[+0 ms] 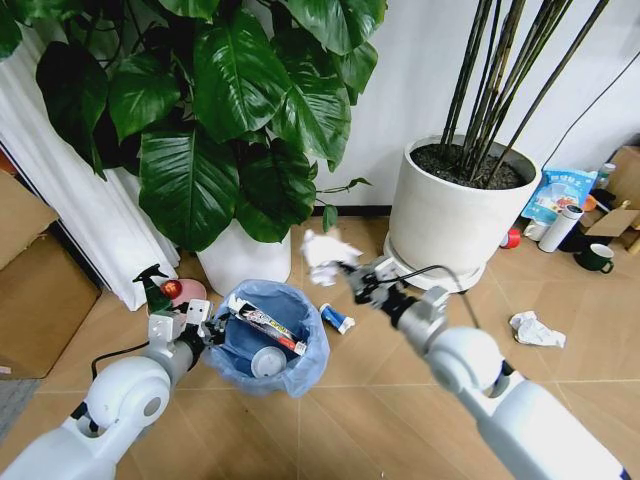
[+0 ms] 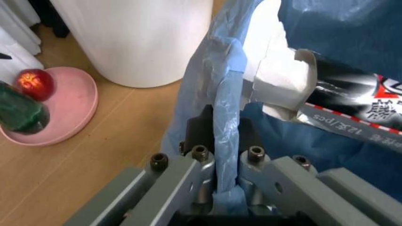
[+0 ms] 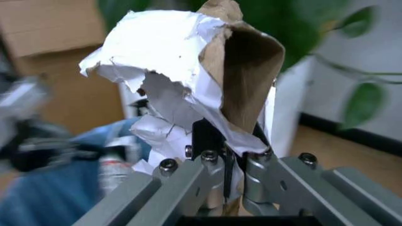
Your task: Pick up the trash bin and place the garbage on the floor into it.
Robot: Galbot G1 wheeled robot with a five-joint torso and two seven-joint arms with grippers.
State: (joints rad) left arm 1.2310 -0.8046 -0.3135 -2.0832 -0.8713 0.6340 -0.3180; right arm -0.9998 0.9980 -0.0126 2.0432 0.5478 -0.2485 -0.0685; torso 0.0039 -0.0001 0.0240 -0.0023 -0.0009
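Your left gripper [image 1: 205, 322] sits nearest, low at about 8 o'clock in the head view, its fingers pinched tight on the blue bag folded over the rim of the trash bin [image 1: 300, 365]; the left wrist view shows the plastic squeezed between the pads [image 2: 202, 165]. You have the bin at about 7 o'clock, over the floor [image 1: 360, 350], with a printed tube [image 1: 266, 325] lying across its mouth and a white round lid [image 1: 266, 362] down inside.

Your right gripper [image 1: 347, 272] is near the centre, just past the bin's far rim, fingers clamped on a torn white paper scrap [image 1: 322, 256] with a brown inner side [image 3: 242, 70].

A blue-white tube [image 1: 337, 318] lies on the tiles beside the bin. At 3 o'clock you have a crumpled white tissue [image 1: 536, 329]. Farther off, between 2 and 3 o'clock, stands a big white plant pot [image 1: 450, 220].
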